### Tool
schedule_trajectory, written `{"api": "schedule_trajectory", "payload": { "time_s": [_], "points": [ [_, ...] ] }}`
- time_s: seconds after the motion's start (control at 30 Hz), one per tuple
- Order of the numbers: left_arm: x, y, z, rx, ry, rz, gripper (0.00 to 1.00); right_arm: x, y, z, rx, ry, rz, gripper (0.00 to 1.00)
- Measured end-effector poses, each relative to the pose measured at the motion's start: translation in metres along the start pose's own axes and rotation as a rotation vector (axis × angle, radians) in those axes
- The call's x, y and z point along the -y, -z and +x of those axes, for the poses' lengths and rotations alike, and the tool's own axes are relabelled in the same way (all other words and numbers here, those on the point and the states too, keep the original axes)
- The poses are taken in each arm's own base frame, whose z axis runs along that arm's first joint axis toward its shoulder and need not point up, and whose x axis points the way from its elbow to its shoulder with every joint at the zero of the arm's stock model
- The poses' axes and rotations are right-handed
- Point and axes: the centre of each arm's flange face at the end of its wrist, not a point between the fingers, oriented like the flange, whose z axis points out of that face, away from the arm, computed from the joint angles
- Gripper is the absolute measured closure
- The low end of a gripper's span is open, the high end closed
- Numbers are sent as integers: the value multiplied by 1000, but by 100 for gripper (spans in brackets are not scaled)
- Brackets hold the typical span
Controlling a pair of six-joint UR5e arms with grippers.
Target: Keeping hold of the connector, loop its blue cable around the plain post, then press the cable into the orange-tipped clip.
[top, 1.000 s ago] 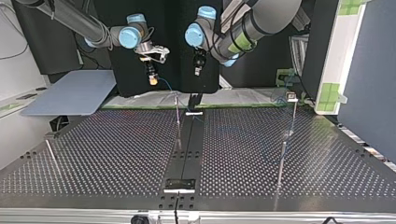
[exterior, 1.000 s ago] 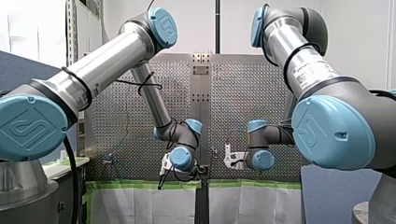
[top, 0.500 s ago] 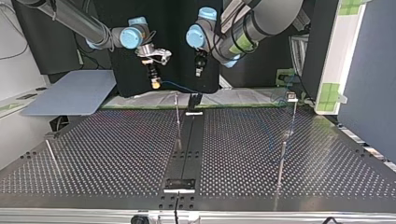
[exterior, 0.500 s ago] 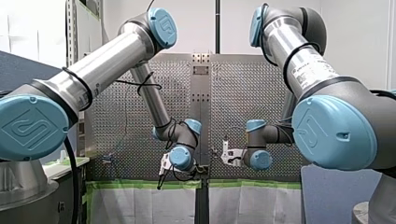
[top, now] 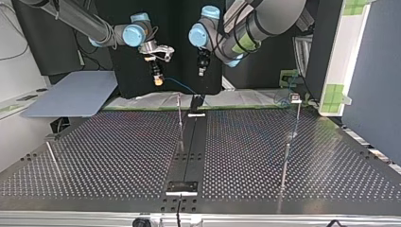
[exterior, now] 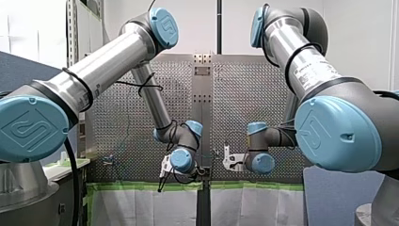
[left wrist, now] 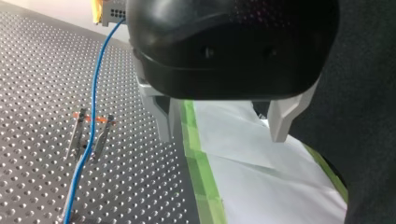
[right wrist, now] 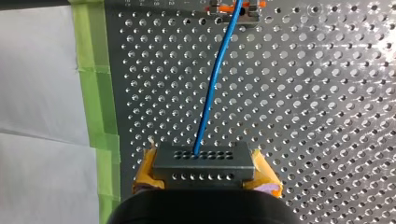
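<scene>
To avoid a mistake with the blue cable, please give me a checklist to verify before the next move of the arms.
1. My right pincer shut on the connector: ok.
2. The blue cable leaves the connector without a kink: ok.
3. Cable passes over the orange-tipped clip: ok.
4. Cable pressed fully into the clip: not yet.
5. Loop made before the clip: cannot tell.
6. My left pincer open, empty, clear of the cable: ok.
</scene>
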Motion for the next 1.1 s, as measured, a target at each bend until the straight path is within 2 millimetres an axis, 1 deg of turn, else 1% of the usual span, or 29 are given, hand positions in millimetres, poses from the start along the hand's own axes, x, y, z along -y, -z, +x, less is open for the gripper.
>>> {"api": "schedule_trajectory", "payload": {
  "time_s": [0.13,0.37,0.6,0.7,0.83,0.97,1.1],
  "points": [
    [-2,4,7,5,8,12,0,-1,1,-13,9,-2,-2,100],
    [-4,1,7,31,0,20,0,-2,1,-43,21,-9,5,100],
    [-4,0,6,19,-39,34,0,0,-5,-53,18,-11,43,100],
    [-4,-3,1,15,-59,21,0,1,-9,-53,13,-9,67,100],
    [-3,-9,-12,20,-61,-7,0,4,-13,-51,4,-7,96,100],
    [0,-13,-42,47,-21,-19,0,4,-17,-49,-3,-5,108,100],
    [-2,-10,-71,68,28,-45,0,5,-22,-49,-10,-2,122,100]
  ]
}}
